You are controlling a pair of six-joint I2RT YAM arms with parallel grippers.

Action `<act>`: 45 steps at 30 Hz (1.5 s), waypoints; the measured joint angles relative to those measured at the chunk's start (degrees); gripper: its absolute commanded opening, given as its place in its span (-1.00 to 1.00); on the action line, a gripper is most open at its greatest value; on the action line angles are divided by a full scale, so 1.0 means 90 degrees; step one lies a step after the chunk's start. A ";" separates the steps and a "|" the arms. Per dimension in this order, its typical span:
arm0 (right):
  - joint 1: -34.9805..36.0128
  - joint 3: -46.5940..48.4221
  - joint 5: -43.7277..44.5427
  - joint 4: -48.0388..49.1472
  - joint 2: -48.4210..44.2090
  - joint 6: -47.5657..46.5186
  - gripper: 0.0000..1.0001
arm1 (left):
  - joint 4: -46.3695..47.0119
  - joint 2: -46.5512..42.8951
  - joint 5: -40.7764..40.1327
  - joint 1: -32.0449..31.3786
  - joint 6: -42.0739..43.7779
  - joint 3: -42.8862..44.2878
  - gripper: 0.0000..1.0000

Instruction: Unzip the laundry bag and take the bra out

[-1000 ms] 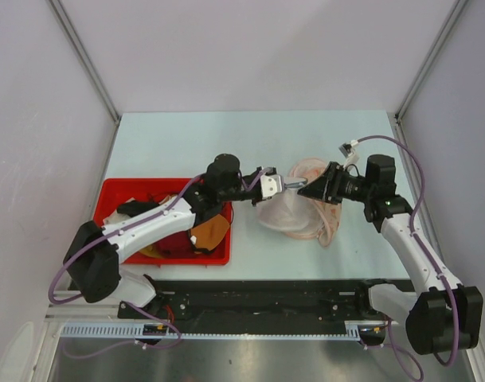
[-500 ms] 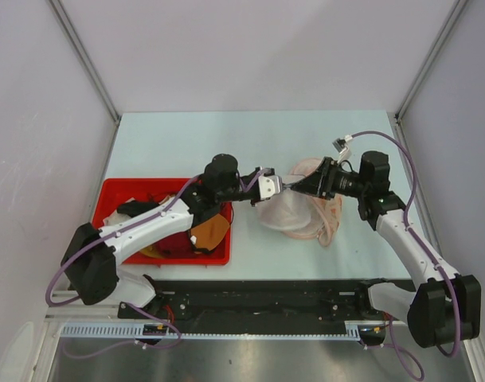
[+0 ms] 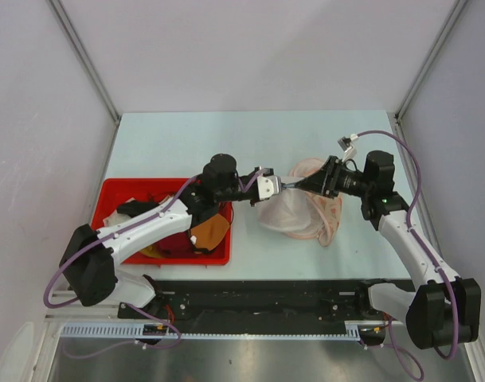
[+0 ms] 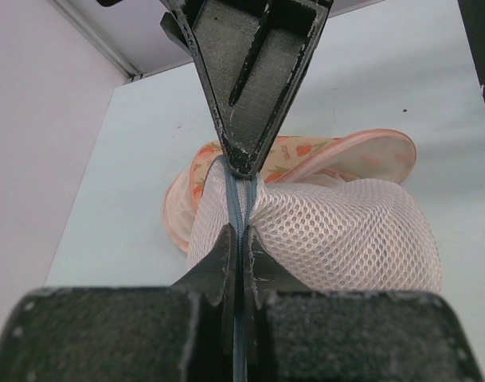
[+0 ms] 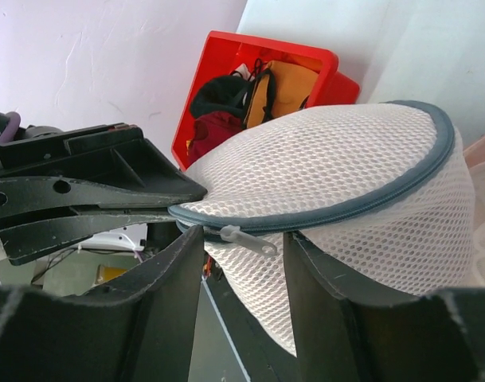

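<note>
The laundry bag [image 3: 283, 213], white mesh with a dark zipper rim, is held off the table mid-right. My left gripper [image 3: 282, 185] is shut on its rim; in the left wrist view the jaws [image 4: 240, 232] pinch the dark zipper band, with mesh [image 4: 346, 239] bulging to the right. My right gripper [image 3: 300, 186] faces it from the right and is open. In the right wrist view its fingers [image 5: 244, 239] straddle the pale zipper pull [image 5: 250, 240] without clamping it. The zipper [image 5: 361, 207] looks closed. The bra is not visible.
A pinkish round mesh bag with peach patterned fabric [image 3: 328, 215] lies under and behind the laundry bag; it also shows in the left wrist view [image 4: 306, 150]. A red bin [image 3: 115, 191] of dark, maroon and orange garments stands at the left, seen too in the right wrist view [image 5: 258, 79].
My right gripper is still at the bag's rim, close to the left gripper's tips. The left gripper keeps its hold and has hardly moved.
</note>
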 measured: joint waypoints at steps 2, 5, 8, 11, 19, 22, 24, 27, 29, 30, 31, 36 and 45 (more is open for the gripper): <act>0.0036 0.0000 -0.0017 -0.0002 -0.0015 -0.0005 -0.09 | 0.0000 0.0000 0.0000 0.0000 0.0000 0.0000 -0.99; 0.0058 0.0000 -0.0019 -0.0005 -0.0095 -0.0019 -0.20 | 0.0000 0.0000 0.0000 0.0002 0.0000 0.0000 -0.99; 0.0075 0.0000 -0.0012 -0.0015 -0.0192 -0.0046 -0.33 | 0.0000 0.0000 0.0000 0.0000 0.0000 0.0002 -0.99; 0.0095 0.0000 0.0015 -0.0107 -0.0291 -0.0136 -0.55 | 0.0000 0.0000 0.0000 0.0000 0.0000 0.0002 -0.99; 0.0126 0.0002 0.0199 -0.0510 -0.0376 -0.0355 -1.00 | -0.0005 0.0000 0.0002 0.0000 0.0007 0.0002 -0.99; 0.0124 0.0002 0.0287 -0.0627 -0.0381 -0.0415 -1.00 | -0.0015 0.0000 0.0000 0.0000 0.0027 0.0002 -0.99; 0.0119 0.0005 0.0401 -0.0726 -0.0381 -0.0488 -1.00 | -0.0058 0.0000 0.0002 0.0005 0.0087 0.0002 -0.99; -0.0029 0.0005 0.0709 -0.0976 -0.0381 -0.0636 -1.00 | -0.0129 0.0000 0.0017 0.0034 0.0180 0.0002 -0.99; -0.0226 0.0000 0.0933 -0.1100 -0.0359 -0.0680 -1.00 | -0.0151 0.0000 0.0049 0.0046 0.0233 0.0002 -0.99; -0.0313 -0.0019 0.1066 -0.1105 -0.0325 -0.0702 -1.00 | -0.0153 0.0000 0.0097 0.0058 0.0270 0.0002 -0.99; -0.0352 -0.0039 0.1134 -0.1103 -0.0289 -0.0704 -1.00 | -0.0158 0.0000 0.0165 0.0066 0.0287 0.0002 -0.99; -0.0291 -0.0109 0.1639 -0.0984 0.0265 -0.0750 -1.00 | -0.0238 0.0000 0.0398 0.0075 0.0299 0.0002 -0.99; 0.0668 -0.0204 0.2654 -0.1022 0.0214 -0.0835 -1.00 | -0.0219 -0.0027 0.0498 0.0141 0.0066 -0.0007 0.79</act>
